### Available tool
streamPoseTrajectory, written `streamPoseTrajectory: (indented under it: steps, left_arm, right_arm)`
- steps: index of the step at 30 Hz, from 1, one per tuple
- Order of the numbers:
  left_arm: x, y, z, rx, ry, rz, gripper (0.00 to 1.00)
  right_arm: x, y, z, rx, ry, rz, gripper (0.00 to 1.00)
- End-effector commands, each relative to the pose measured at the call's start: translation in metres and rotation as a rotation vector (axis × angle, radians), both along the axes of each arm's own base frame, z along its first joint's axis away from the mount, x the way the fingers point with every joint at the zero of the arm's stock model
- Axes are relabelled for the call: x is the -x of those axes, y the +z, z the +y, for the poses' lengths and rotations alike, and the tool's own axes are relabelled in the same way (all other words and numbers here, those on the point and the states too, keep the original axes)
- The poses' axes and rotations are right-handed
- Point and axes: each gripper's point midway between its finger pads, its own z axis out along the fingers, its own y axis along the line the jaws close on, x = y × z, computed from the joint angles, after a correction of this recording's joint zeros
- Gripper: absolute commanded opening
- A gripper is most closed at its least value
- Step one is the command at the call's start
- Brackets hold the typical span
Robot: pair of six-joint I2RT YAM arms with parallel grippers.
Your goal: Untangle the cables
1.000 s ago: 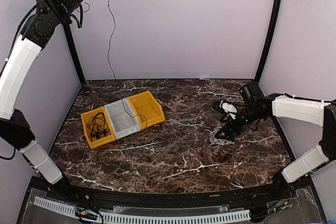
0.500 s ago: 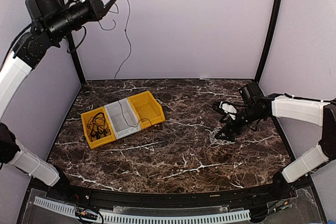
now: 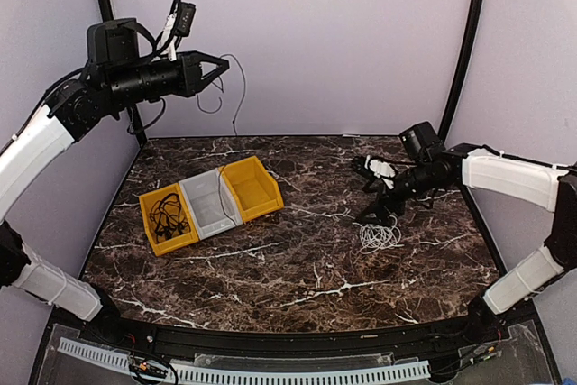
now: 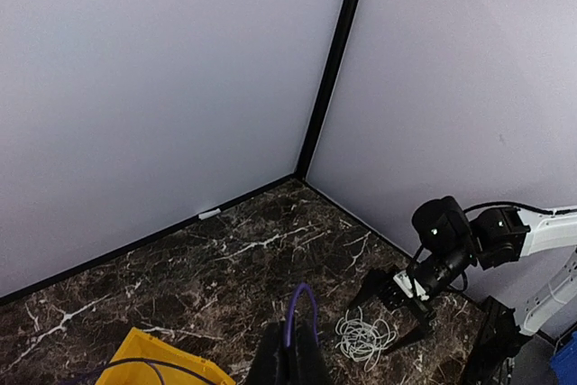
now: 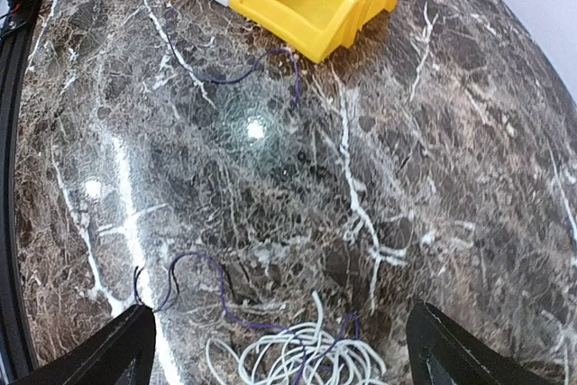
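Observation:
A small tangle of white cables lies on the marble table at the right, with a thin purple-grey cable threaded through it. My right gripper hovers open just above that tangle, its fingers wide apart on either side. High at the back left, my left gripper is shut on a thin grey cable that hangs down toward the bins. In the left wrist view this cable loops out past the closed fingertips. Black cables lie in the left yellow bin.
Three bins stand in a row at the left: a yellow bin, a grey bin and a second yellow bin. Purple walls with black corner posts enclose the table.
My left arm has swung down and to the right, carrying the thin grey cable with it. My right gripper has lifted slightly up and left off the white tangle, still open.

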Motion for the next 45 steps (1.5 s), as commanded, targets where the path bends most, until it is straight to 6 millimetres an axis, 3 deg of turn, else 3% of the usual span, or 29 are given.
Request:
streamPoseTrajectory:
  steps: [1, 2, 3, 4, 5, 6, 10, 14, 23, 27, 32, 36, 39, 45]
  left_arm:
    - [0.011, -0.034, 0.031, -0.082, 0.099, 0.042, 0.00]
    - [0.010, -0.054, 0.034, -0.110, 0.111, 0.070, 0.00]
    - [0.013, -0.055, 0.042, -0.111, 0.138, 0.064, 0.00]
    - [0.013, -0.071, 0.044, -0.132, 0.150, 0.089, 0.00]
    - [0.016, -0.072, 0.051, -0.130, 0.168, 0.085, 0.00]
    - [0.016, -0.086, 0.053, -0.145, 0.178, 0.110, 0.00]
    - [0.025, -0.104, 0.062, -0.133, 0.198, 0.145, 0.00]
    - [0.029, -0.121, 0.061, -0.117, 0.188, 0.182, 0.00]
    - [0.030, -0.138, 0.051, -0.084, 0.148, 0.227, 0.00]
    - [0.029, -0.141, 0.048, -0.077, 0.142, 0.235, 0.00]
    - [0.028, -0.140, 0.048, -0.077, 0.146, 0.234, 0.00]
    - [0.027, -0.140, 0.050, -0.082, 0.155, 0.229, 0.00]
    - [0.027, -0.142, 0.051, -0.084, 0.155, 0.231, 0.00]
    - [0.029, -0.131, 0.056, -0.079, 0.172, 0.206, 0.00]
  right_arm:
    - [-0.023, 0.006, 0.028, 0.048, 0.028, -0.056, 0.95]
    - [-0.027, 0.005, 0.037, 0.049, 0.035, -0.044, 0.92]
    - [-0.032, 0.004, 0.049, 0.045, 0.050, -0.026, 0.88]
    - [-0.034, 0.000, 0.059, 0.042, 0.066, -0.010, 0.86]
    - [-0.036, -0.006, 0.067, 0.045, 0.076, 0.000, 0.83]
    - [-0.038, -0.013, 0.077, 0.052, 0.086, 0.006, 0.81]
    - [-0.043, -0.046, 0.111, 0.089, 0.123, 0.043, 0.76]
    - [-0.048, -0.064, 0.142, 0.076, 0.136, 0.094, 0.75]
    - [-0.075, -0.097, 0.165, 0.120, 0.061, 0.090, 0.76]
    - [-0.074, -0.095, 0.176, 0.073, 0.100, 0.095, 0.70]
    - [-0.069, -0.087, 0.190, 0.015, 0.152, 0.119, 0.30]
    - [-0.062, -0.082, 0.194, -0.008, 0.183, 0.130, 0.19]
    - [-0.062, -0.080, 0.194, -0.006, 0.190, 0.112, 0.00]
    - [-0.051, -0.063, 0.198, -0.028, 0.226, 0.116, 0.00]
